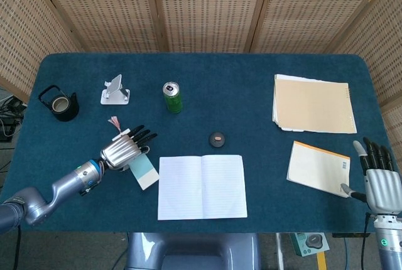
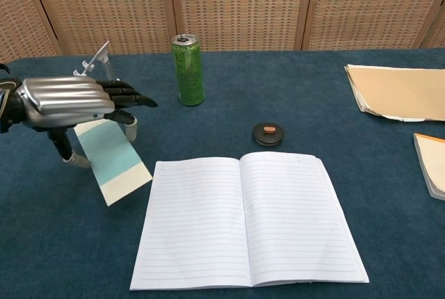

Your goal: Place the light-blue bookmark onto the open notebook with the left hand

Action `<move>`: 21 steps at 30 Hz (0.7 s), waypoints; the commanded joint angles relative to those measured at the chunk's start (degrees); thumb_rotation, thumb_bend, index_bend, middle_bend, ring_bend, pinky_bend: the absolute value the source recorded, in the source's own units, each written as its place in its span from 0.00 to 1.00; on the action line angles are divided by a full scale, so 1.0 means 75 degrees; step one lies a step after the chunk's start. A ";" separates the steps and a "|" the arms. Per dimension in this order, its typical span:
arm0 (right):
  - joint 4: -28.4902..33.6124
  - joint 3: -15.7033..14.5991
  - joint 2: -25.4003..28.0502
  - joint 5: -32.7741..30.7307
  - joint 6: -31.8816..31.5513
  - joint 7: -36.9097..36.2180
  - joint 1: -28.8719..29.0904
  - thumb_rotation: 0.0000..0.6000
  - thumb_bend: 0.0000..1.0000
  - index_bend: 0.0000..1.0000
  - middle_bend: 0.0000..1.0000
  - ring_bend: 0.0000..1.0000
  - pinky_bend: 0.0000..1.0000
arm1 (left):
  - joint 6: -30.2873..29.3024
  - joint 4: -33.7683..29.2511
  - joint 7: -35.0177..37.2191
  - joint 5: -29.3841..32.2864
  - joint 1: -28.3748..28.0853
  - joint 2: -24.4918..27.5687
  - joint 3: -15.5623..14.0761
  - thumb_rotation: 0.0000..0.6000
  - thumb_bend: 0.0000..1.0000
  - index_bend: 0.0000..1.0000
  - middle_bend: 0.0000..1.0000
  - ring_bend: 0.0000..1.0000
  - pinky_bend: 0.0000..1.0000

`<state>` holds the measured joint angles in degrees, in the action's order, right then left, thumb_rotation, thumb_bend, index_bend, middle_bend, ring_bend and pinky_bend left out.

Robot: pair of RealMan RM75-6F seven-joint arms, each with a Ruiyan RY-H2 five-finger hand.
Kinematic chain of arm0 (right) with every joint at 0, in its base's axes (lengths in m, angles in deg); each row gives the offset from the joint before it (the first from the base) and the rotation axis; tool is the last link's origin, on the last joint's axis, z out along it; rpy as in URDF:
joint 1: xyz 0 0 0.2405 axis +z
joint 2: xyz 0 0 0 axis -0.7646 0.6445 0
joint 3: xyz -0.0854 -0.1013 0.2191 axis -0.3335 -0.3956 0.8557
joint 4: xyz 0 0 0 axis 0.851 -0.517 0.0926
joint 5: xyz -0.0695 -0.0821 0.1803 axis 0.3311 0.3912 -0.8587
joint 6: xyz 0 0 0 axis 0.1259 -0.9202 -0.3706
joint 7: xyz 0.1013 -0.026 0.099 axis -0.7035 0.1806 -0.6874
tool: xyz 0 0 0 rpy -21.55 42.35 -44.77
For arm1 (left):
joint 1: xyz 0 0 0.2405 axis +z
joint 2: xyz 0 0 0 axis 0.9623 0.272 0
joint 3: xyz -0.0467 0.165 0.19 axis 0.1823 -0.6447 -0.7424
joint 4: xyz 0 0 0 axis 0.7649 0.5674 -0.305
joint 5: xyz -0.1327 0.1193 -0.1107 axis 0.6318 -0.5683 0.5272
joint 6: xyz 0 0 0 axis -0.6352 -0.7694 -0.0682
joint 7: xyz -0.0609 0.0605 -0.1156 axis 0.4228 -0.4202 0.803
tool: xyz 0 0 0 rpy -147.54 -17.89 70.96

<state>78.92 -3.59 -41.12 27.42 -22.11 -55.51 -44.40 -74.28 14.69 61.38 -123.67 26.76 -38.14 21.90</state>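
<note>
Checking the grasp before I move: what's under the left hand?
The light-blue bookmark hangs below the left hand, lower end showing. Its upper end shows too, beyond the hand; the contact is covered.

The left hand (image 2: pixel 69 108) is being held palm down with something pinched under it; the right hand (image 1: pixel 379 182) is being held up, fingers straight

robot hand (image 2: pixel 66 101): glossy metal | table (image 1: pixel 251 81): matt cloth | notebook (image 2: pixel 243 219): lined paper

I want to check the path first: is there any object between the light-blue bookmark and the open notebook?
Nothing visible does. The left hand holds the light-blue bookmark just left of the open notebook; only bare table lies between them. The green can stands farther back.
</note>
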 commanded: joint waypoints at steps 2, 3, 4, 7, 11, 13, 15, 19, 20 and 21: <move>0.0010 0.0018 0.0028 -0.0014 -0.0015 -0.0062 -0.0011 1.00 0.10 0.02 0.00 0.00 0.00 | -0.0100 -0.0229 -0.0385 -0.0212 -0.0289 -0.0070 0.0242 1.00 0.29 0.58 0.00 0.00 0.00; 0.0005 0.0024 0.0033 -0.0026 -0.0011 -0.0084 -0.0013 1.00 0.10 0.02 0.00 0.00 0.00 | -0.0123 -0.0237 -0.0459 -0.0271 -0.0345 -0.0112 0.0275 1.00 0.29 0.58 0.00 0.00 0.00; 0.0000 0.0028 0.0036 -0.0037 -0.0006 -0.0102 -0.0014 1.00 0.10 0.02 0.00 0.00 0.00 | -0.0133 -0.0231 -0.0516 -0.0312 -0.0388 -0.0152 0.0297 1.00 0.29 0.58 0.00 0.00 0.00; -0.0024 0.0054 0.0054 -0.0093 0.0012 -0.0193 -0.0023 1.00 0.10 0.02 0.00 0.00 0.00 | -0.0210 -0.0144 -0.0793 -0.0590 -0.0590 -0.0363 0.0348 1.00 0.29 0.58 0.00 0.00 0.00; -0.0040 0.0080 0.0076 -0.0116 0.0004 -0.0280 -0.0030 1.00 0.10 0.02 0.00 0.00 0.00 | -0.0285 -0.0046 -0.0841 -0.0888 -0.0790 -0.0628 0.0312 1.00 0.29 0.57 0.00 0.00 0.00; -0.0047 0.0081 0.0092 -0.0135 0.0025 -0.0322 -0.0034 1.00 0.10 0.02 0.00 0.00 0.00 | -0.0324 0.0040 -0.0846 -0.1053 -0.0885 -0.0772 0.0264 1.00 0.29 0.56 0.00 0.00 0.00; -0.0067 0.0091 0.0103 -0.0172 0.0050 -0.0375 -0.0040 1.00 0.10 0.02 0.00 0.00 0.00 | -0.0397 0.0175 -0.0873 -0.1316 -0.1017 -0.0974 0.0180 1.00 0.29 0.55 0.00 0.00 0.00; -0.0088 0.0102 0.0109 -0.0192 0.0064 -0.0408 -0.0040 1.00 0.10 0.02 0.00 0.00 0.00 | -0.0500 0.0363 -0.0629 -0.1455 -0.1097 -0.1248 0.0061 1.00 0.29 0.55 0.00 0.00 0.00; -0.0090 0.0108 0.0109 -0.0199 0.0061 -0.0414 -0.0041 1.00 0.10 0.02 0.00 0.00 0.00 | -0.0514 0.0391 -0.0563 -0.1476 -0.1112 -0.1312 0.0032 1.00 0.29 0.55 0.00 0.00 0.00; -0.0093 0.0113 0.0109 -0.0207 0.0063 -0.0420 -0.0041 1.00 0.10 0.02 0.00 0.00 0.00 | -0.0529 0.0443 -0.0505 -0.1500 -0.1130 -0.1380 -0.0001 1.00 0.29 0.55 0.00 0.00 0.00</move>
<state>78.22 -2.74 -40.30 25.86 -21.63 -58.66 -44.70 -77.98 17.54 57.03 -134.60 18.56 -47.91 22.29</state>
